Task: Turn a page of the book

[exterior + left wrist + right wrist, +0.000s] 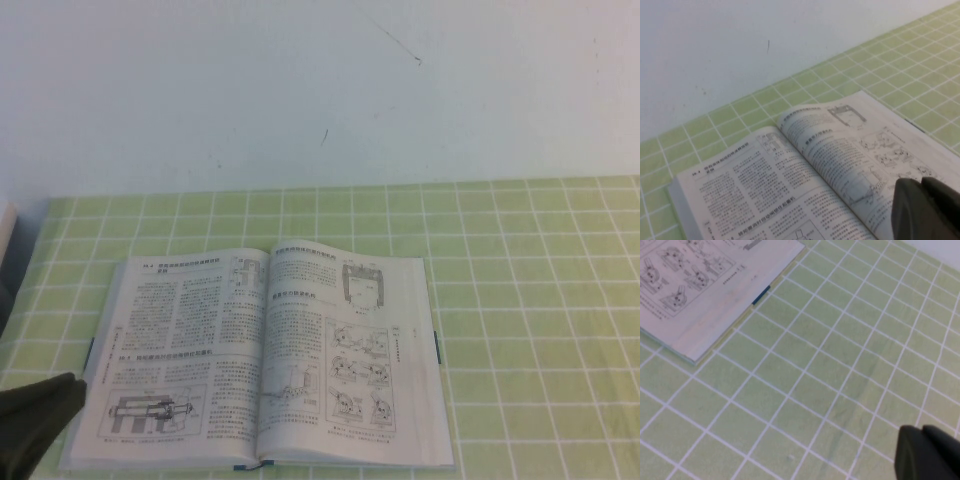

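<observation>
Open book (265, 360) flat on green-checked bench (540, 330), page (345, 350) lying on its right half, left gripper (35, 415) beside book's left edge, grip state unclear, right gripper (927, 455) over bare bench, cannot tell either.

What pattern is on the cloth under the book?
Light green squares with white grid lines cover the tablecloth beneath the book; the right wrist view shows it best.
</observation>
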Available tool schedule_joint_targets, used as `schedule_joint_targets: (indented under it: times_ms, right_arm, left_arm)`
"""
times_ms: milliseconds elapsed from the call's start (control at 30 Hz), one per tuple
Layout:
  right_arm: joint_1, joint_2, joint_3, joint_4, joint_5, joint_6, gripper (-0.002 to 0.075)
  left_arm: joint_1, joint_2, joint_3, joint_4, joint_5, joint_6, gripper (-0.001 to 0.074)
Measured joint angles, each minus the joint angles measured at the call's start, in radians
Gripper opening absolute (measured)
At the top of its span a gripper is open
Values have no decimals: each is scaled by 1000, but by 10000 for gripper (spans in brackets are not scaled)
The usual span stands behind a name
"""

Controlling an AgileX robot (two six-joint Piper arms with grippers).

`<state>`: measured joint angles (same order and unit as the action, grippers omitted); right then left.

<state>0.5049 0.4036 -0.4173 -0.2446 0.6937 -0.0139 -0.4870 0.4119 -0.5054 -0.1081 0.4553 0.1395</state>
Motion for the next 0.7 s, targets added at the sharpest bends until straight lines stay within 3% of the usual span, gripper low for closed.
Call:
schedule_joint_targets:
  times_ms: [533,700]
  right_arm:
    - [0,0,0,0,11,2,-3]
    - [0,0,0,0,11,2,-3]
  left_arm:
    - [2,-6,17,0,108,0,-4]
    - [113,-113,109,11,43,6,-4]
